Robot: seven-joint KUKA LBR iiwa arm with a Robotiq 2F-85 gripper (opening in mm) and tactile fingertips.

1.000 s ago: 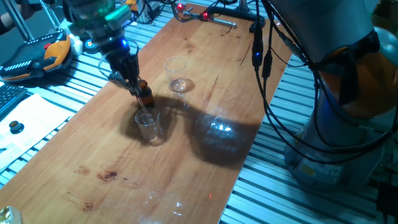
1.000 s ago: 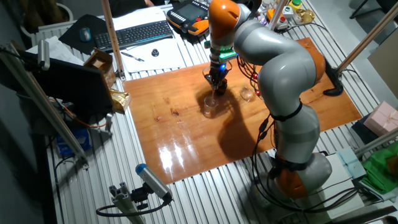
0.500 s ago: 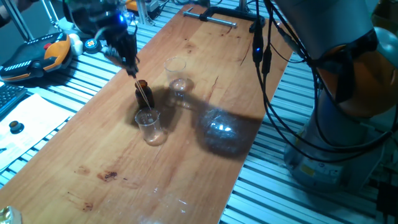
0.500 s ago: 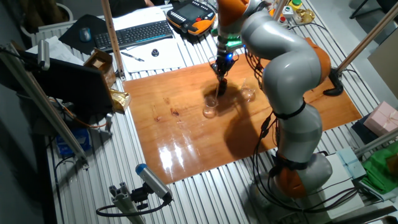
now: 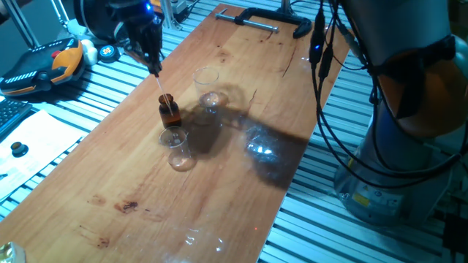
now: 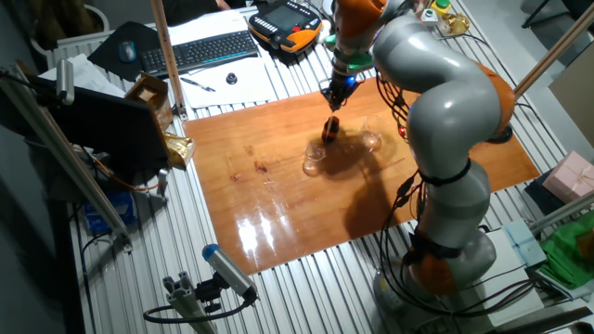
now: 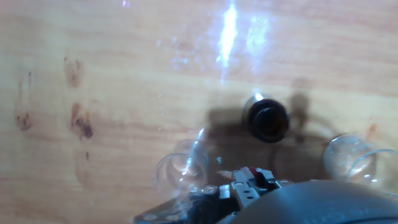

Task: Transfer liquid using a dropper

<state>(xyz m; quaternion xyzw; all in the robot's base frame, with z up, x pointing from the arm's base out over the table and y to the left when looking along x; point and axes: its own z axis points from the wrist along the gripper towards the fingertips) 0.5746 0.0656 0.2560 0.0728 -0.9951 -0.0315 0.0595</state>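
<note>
We see the thin clear dropper [image 5: 165,96] pinched in the tool [image 5: 154,67] above the bottle [image 5: 170,112] on the glossy wooden desk [image 5: 219,183].

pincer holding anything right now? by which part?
Yes: the pincer holds the dropper by its top end; the tube hangs down over the brown bottle.

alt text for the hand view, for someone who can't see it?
Looking straight down at a wooden table, a small dark brown bottle stands open-mouthed right of centre, casting a shadow. Two clear glass beakers sit near the bottom edge, one at centre-left and one at far right. The blurred gripper fills the bottom edge.
</note>
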